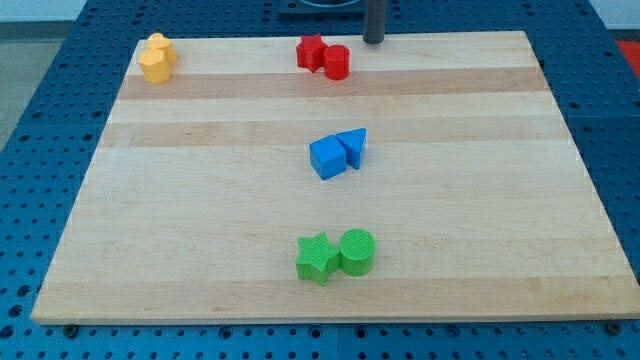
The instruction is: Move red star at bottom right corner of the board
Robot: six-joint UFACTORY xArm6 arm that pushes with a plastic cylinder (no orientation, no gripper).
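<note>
The red star lies near the view's top edge of the wooden board, just left of centre. A red cylinder touches its right side. My tip is at the view's top edge of the board, a short way right of the red cylinder and apart from it. The rod rises out of the view's top. The board's bottom right corner is far from the red star.
Two yellow blocks sit together at the top left. A blue cube and a blue triangular block touch at the centre. A green star and a green cylinder touch near the bottom centre.
</note>
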